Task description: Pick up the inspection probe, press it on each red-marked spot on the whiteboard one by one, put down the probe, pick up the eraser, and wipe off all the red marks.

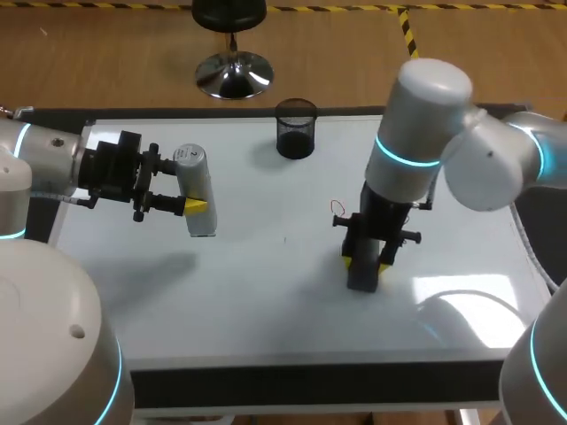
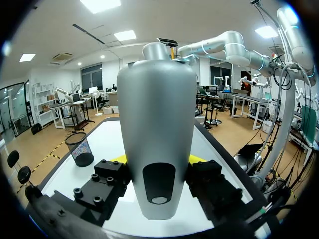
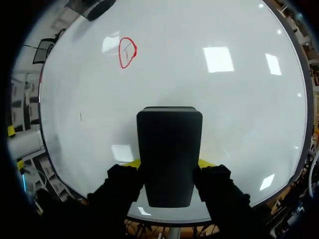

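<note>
The inspection probe [image 1: 195, 190], a silver-grey cylinder, is held off the whiteboard [image 1: 248, 292] at the left, with my left gripper [image 1: 188, 186] shut on it. In the left wrist view the probe [image 2: 157, 114] stands between the yellow tips of the left gripper [image 2: 157, 160]. My right gripper [image 1: 365, 263] is shut on the black eraser [image 1: 363, 276], which points down at the board right of the middle. In the right wrist view the eraser [image 3: 169, 154] sits in the right gripper [image 3: 169, 163]. A red mark [image 1: 337, 209] lies just beyond it, also the red mark [image 3: 127, 52].
A black mesh cup [image 1: 295, 128] stands at the board's far edge, seen too as the mesh cup [image 2: 79, 149] in the left wrist view. The whiteboard [image 3: 214, 99] spreads bare around the eraser. A dark frame [image 1: 310, 385] runs along the near edge.
</note>
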Robot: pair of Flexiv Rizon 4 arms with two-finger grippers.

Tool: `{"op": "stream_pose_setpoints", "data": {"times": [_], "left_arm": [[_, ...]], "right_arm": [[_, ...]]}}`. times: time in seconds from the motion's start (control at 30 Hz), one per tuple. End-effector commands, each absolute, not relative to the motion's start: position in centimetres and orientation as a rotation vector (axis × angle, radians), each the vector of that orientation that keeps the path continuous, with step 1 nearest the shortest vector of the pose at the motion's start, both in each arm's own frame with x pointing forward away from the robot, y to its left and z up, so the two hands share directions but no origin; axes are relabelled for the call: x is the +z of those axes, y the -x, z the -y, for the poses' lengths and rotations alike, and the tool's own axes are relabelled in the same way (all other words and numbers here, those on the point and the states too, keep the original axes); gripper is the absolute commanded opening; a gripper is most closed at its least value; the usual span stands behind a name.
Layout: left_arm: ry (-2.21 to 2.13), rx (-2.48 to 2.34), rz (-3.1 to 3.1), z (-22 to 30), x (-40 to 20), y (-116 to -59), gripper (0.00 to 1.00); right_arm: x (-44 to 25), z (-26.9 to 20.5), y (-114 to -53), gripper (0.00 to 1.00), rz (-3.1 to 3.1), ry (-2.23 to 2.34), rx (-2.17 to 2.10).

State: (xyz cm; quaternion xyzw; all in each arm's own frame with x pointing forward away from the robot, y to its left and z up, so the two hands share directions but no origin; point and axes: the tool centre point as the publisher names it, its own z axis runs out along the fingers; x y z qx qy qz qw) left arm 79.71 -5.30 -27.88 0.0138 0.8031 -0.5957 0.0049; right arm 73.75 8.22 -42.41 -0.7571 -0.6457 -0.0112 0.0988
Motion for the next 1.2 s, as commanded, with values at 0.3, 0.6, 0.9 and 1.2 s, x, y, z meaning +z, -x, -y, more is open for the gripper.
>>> {"op": "stream_pose_setpoints", "data": {"times": [0.3,0.6,0.9,1.2], "left_arm": [[-0.046,-1.868,-2.514,5.3,-27.9,-79.8,0.00],[-0.046,-1.868,-2.514,5.3,-27.9,-79.8,0.00],[-0.046,-1.868,-2.514,5.3,-27.9,-79.8,0.00],[-0.046,-1.868,-2.514,5.3,-27.9,-79.8,0.00]], "right_arm": [[-40.0,-2.3,-74.2,0.00,1.947,2.254,-0.003],[-39.9,0.1,-75.6,0.00,1.985,2.231,0.032],[-38.9,3.2,-76.3,0.00,1.995,2.271,0.004],[-38.5,3.5,-76.4,0.00,2.005,2.275,0.020]]}}
